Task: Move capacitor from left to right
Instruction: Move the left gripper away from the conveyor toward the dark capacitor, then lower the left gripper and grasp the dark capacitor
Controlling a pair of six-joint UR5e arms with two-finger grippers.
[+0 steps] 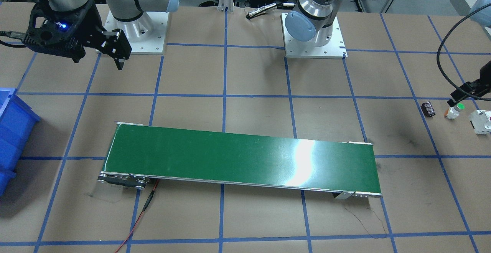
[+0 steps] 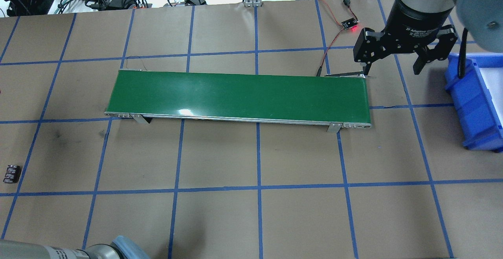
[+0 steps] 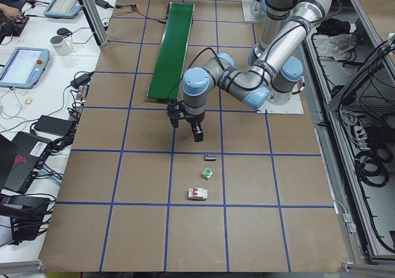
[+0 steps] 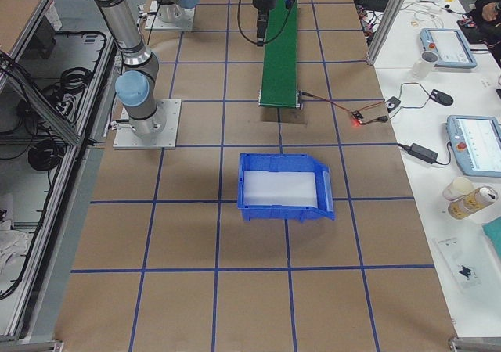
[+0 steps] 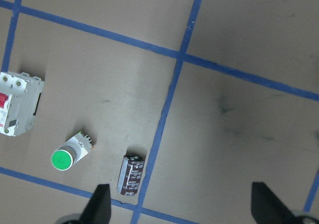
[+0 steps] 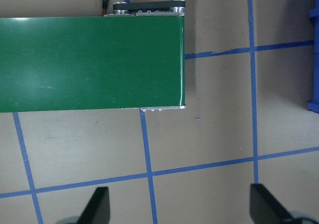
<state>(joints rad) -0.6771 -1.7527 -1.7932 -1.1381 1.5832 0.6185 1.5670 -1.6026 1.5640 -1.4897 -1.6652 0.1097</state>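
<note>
The capacitor (image 5: 131,174), a short black cylinder with pale markings, lies on its side on the brown table next to a blue tape line. It also shows in the front view (image 1: 428,109), the overhead view (image 2: 11,173) and the left side view (image 3: 212,157). My left gripper (image 5: 182,206) is open and empty and hovers above the table, with the capacitor just inside its left fingertip (image 5: 101,204). My right gripper (image 2: 393,66) is open and empty and hangs over the right end of the green conveyor belt (image 2: 239,96), far from the capacitor.
A white part with a green cap (image 5: 70,154) and a white breaker block (image 5: 17,109) lie close beside the capacitor. A blue bin (image 2: 471,101) stands at the table's right end. A red wire (image 1: 138,218) runs from the conveyor.
</note>
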